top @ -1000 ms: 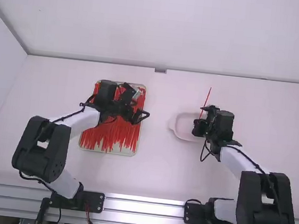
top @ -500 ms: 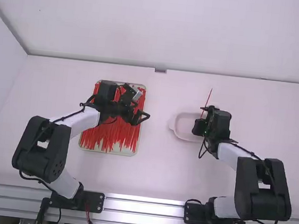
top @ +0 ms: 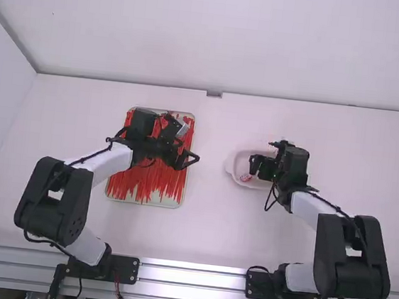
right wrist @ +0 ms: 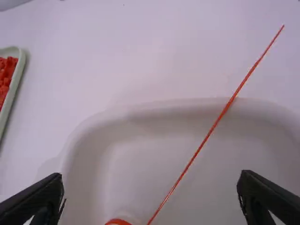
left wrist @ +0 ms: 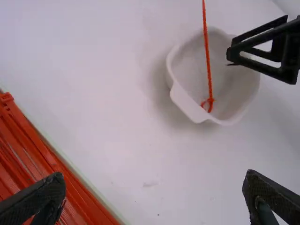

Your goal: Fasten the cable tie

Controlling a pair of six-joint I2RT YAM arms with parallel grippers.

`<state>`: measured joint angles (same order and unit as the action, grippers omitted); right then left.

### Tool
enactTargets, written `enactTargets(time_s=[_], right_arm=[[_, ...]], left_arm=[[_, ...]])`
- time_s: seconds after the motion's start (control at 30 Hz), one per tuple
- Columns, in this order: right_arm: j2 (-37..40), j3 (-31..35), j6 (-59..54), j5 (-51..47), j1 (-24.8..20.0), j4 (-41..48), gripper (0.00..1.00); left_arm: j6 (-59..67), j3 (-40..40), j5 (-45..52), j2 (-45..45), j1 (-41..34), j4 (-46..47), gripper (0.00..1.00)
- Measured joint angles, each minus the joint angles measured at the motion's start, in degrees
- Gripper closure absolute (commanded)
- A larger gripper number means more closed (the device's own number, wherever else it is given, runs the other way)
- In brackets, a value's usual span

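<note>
Nearest the arm bases, the tray (top: 179, 203) is sitting on the tabletop (top: 249, 219) left of the middle, carrying a dense pile of loose red ties (top: 142, 183). The left end effector (top: 183, 155) is hanging over the tray's right edge. In its wrist view its fingers (left wrist: 37, 197) are standing wide apart with nothing between them.

Further right, the white bowl (left wrist: 176, 93) is sitting well apart from the tray. The cable tie (left wrist: 206, 61) is lying in it. Its head end, carrying what is appearing to be a small closed loop, is resting against the inner wall. Its long straight tail is crossing the opposite rim and sticking out beyond it. The right end effector (right wrist: 150, 192) is hovering at the bowl's edge, fully spread and gripping nothing; the tie is running through the gap without visible contact.

Assessment: this tie is looking fastened and deposited, though the loop is too small to confirm that it is locking. The stock in the tray is suggesting that further ties are awaiting the same treatment, and the left end effector is standing placed to take one.
</note>
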<state>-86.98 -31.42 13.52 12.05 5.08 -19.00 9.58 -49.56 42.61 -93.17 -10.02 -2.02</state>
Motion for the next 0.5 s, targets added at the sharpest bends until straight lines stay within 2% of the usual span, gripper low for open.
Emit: enactTargets(time_s=[0.13, 0.3, 0.5], right_arm=[[6.0, 0.0, 0.0, -0.2, 0.0, 5.7, 0.02], [16.1, 0.0, 0.3, -0.2, -0.1, 11.4, 0.02], [26.1, 0.0, 1.2, -0.2, 0.3, 17.3, 0.02]], left_arm=[[0.8, 0.0, -0.8, 6.1, 0.0, 4.9, 0.01], [1.0, 0.0, -3.2, 18.4, 0.0, 11.6, 0.01], [1.0, 0.0, -5.6, 26.6, 0.0, 16.3, 0.01]])
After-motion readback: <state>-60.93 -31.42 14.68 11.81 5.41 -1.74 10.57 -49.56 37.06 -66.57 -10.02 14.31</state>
